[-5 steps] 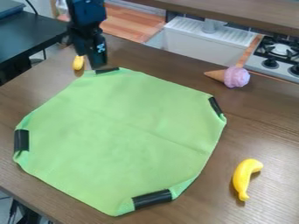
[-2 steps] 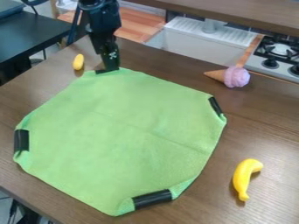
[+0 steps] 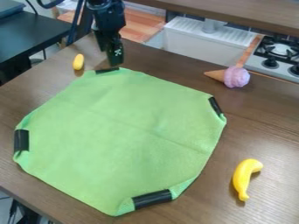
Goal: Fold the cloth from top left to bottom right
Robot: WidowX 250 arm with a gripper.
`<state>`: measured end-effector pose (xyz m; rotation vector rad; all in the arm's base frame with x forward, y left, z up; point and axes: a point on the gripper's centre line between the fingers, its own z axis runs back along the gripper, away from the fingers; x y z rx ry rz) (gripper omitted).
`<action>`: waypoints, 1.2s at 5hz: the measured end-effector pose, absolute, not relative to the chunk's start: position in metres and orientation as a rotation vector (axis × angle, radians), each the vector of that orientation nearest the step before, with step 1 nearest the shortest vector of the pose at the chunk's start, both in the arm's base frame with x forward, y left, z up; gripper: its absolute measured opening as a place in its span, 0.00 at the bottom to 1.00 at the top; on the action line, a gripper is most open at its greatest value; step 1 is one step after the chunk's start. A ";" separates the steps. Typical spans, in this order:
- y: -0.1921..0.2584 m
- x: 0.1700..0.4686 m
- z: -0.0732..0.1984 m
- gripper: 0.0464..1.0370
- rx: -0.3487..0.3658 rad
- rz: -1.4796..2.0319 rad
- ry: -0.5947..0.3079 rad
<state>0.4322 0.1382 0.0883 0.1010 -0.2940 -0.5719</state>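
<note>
Camera view, green cloth [image 3: 123, 135] on brown table [image 3: 265, 135], far white sink [image 3: 196, 41], stove [image 3: 280, 53] far right, gripper [image 3: 114, 65] at cloth's far edge, can't tell if open.

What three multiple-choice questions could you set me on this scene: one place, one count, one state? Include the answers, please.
1. Where is the banana relative to the green cloth?
A. On top
B. Beside it, on the table
C. Underneath

2. How many black strips show along the cloth's edge?
A. Two
B. Three
C. Four

3. How does the cloth lie?
A. Spread out
B. Folded in half
C. Rolled up

Answers:
1: B, bare wood shows between banana and cloth.
2: C, one each at top, right, bottom and left of the picture.
3: A, it covers a broad area, opened out.
</note>
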 end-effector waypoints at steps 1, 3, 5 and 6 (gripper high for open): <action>0.141 0.435 0.076 0.96 0.098 -0.574 -0.271; 0.147 0.437 0.064 0.96 0.129 -0.595 -0.256; 0.147 0.437 0.048 0.87 0.121 -0.607 -0.236; 0.148 0.435 0.042 0.58 0.120 -0.606 -0.226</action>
